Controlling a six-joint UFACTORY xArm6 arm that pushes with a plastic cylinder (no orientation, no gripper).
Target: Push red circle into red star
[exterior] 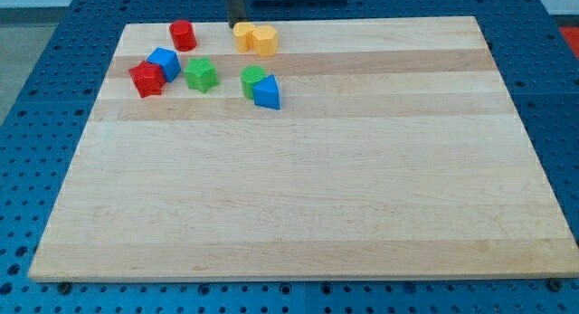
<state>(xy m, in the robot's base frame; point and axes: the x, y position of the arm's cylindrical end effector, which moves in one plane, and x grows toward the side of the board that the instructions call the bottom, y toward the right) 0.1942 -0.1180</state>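
The red circle point(183, 34) sits near the top left of the wooden board point(308, 187). The red star point(146, 79) lies below and to the left of it, touching a blue cube point(165, 63). My tip point(234, 25) comes down at the board's top edge, right of the red circle and just left of the yellow blocks. A gap lies between my tip and the red circle.
Two yellow blocks point(255, 38) lie side by side at the top. A green star point(201, 74) sits right of the blue cube. A green block point(253, 80) touches a blue triangle point(267, 93). Blue pegboard surrounds the board.
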